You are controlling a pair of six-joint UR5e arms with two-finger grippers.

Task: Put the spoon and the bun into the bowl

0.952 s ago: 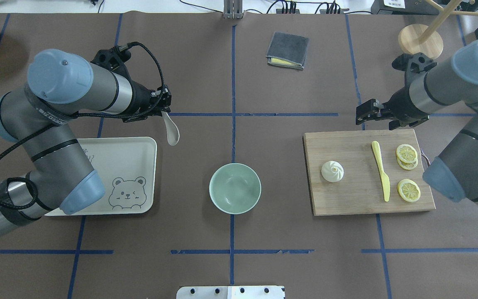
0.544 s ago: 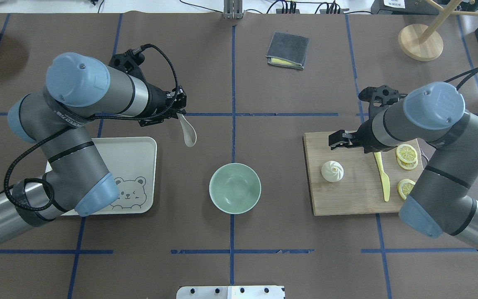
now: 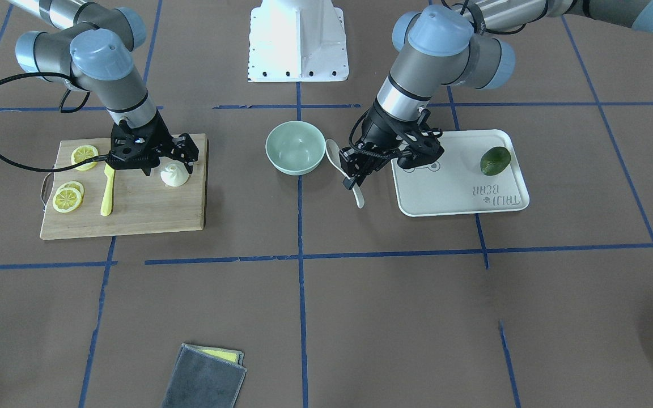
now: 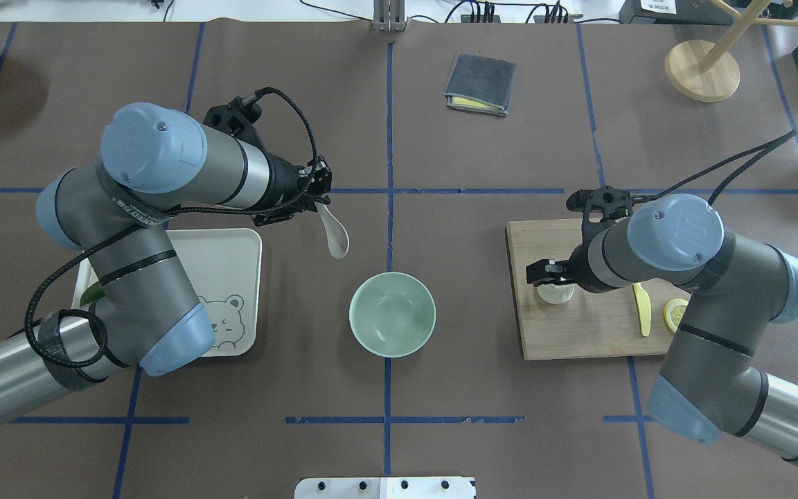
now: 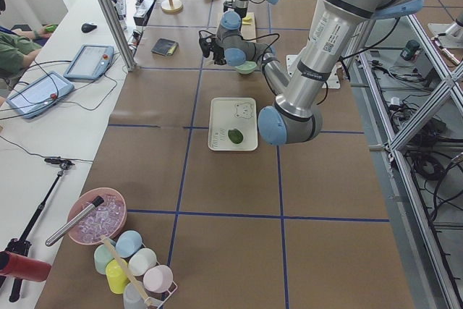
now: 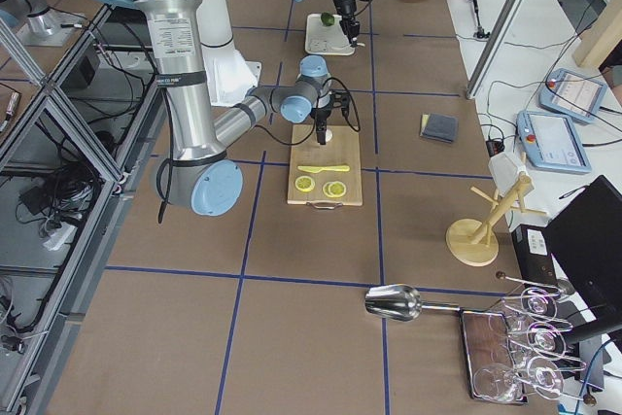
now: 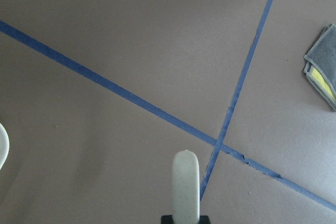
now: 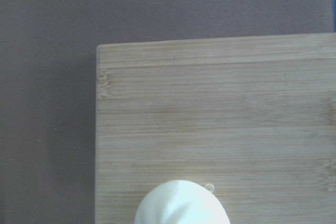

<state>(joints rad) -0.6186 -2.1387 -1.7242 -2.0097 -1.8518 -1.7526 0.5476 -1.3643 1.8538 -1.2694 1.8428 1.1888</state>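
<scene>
From the front you can read "BEAR" upside down on the smooth white tray (image 3: pixel 451 198) at the bowl's (image 3: pixel 295 148) robot-left side. The left gripper (image 3: pixel 355 173) pinches the glossy off-white spoon (image 3: pixel 334 155) by its handle, with the scoop just beside the rim. Overhead, your spoon's long axis slants from the gripper toward the round mint bowl, while the right gripper (image 4: pixel 544 274) hangs with its fingers spread over the domed bun (image 4: pixel 557 294) on the wooden board (image 4: pixel 579 333) at the bowl's other side. Your right wrist camera shows the bun's smooth white top against straight bamboo grain.
</scene>
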